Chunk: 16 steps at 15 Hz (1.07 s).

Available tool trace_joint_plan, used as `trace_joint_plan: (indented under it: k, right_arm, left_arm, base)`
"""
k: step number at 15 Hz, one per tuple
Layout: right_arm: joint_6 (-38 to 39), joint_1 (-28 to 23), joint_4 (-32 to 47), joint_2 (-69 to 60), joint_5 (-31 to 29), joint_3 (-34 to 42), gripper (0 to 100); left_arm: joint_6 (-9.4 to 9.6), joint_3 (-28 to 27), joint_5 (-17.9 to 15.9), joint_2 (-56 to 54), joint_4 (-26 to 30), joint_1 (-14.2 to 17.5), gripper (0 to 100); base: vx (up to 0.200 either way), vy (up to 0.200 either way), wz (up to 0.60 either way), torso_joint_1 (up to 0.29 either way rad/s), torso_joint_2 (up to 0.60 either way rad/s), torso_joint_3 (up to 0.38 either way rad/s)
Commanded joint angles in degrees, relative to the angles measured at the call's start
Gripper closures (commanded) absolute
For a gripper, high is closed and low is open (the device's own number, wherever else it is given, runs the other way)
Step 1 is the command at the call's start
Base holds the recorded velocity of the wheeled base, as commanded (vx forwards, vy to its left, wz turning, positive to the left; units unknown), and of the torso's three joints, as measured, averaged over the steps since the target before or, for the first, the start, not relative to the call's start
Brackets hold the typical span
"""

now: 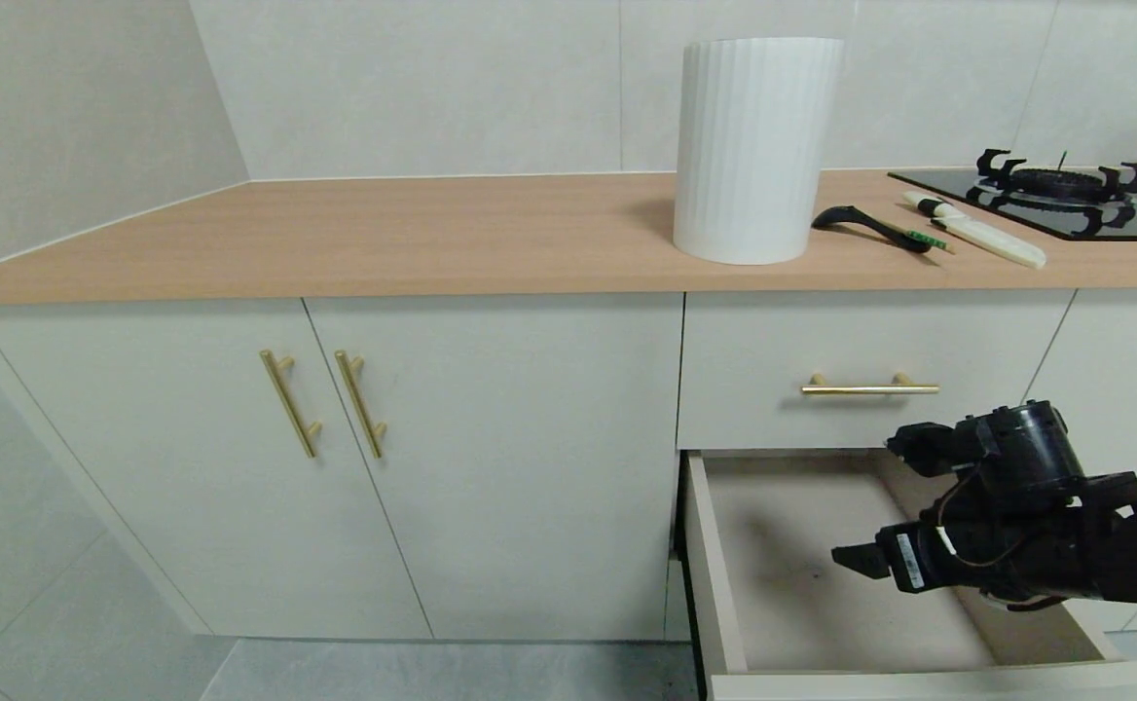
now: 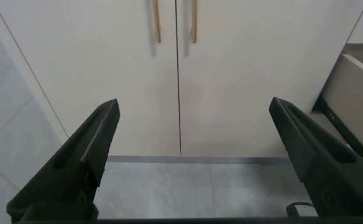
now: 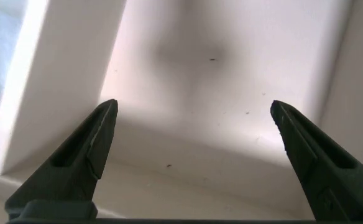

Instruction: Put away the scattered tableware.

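On the wooden counter point(image 1: 432, 234) lie a black ladle point(image 1: 865, 222), a thin green-banded stick point(image 1: 931, 239) and a long white utensil point(image 1: 982, 237), all to the right of a tall white ribbed container point(image 1: 758, 146). Below them the lower drawer point(image 1: 715, 574) stands pulled out with a bare floor. My right gripper point(image 1: 885, 506) hangs open over the drawer, nothing between its fingers; the right wrist view looks past the open gripper point(image 3: 194, 106) onto the drawer floor point(image 3: 219, 81). My left gripper point(image 2: 194, 106) is open and holds nothing, low in front of the cabinet doors point(image 2: 243, 81).
A black gas hob point(image 1: 1065, 195) sits at the counter's right end. The upper drawer with a gold handle point(image 1: 870, 388) is closed. Two cabinet doors with gold handles point(image 1: 325, 404) are closed on the left. Tiled floor point(image 2: 188, 186) lies below; the open drawer's side point(image 2: 355, 87) juts out.
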Motion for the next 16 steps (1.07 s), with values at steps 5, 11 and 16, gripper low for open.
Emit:
trace_joint_plan:
  k: [5, 11, 16]
  right_arm:
    - [-4.95, 0.72, 9.57, -0.91, -1.47, -0.63, 0]
    - [-11.63, 1.51, 21.18, -1.79, -1.47, -0.37, 0]
    - [-12.69, 3.53, 26.54, -1.79, -1.55, -0.19, 0]
  left_arm:
    - [0.00, 0.00, 0.04, 0.09, 0.00, 0.01, 0]
    - [-0.09, 0.00, 0.04, 0.09, 0.00, 0.01, 0]
    - [0.00, 0.00, 0.04, 0.09, 0.00, 0.01, 0]
  base:
    - [0.000, 0.000, 0.00, 0.000, 0.00, 0.000]
    - [0.000, 0.000, 0.00, 0.000, 0.00, 0.000]
    - [0.000, 0.000, 0.00, 0.000, 0.00, 0.000]
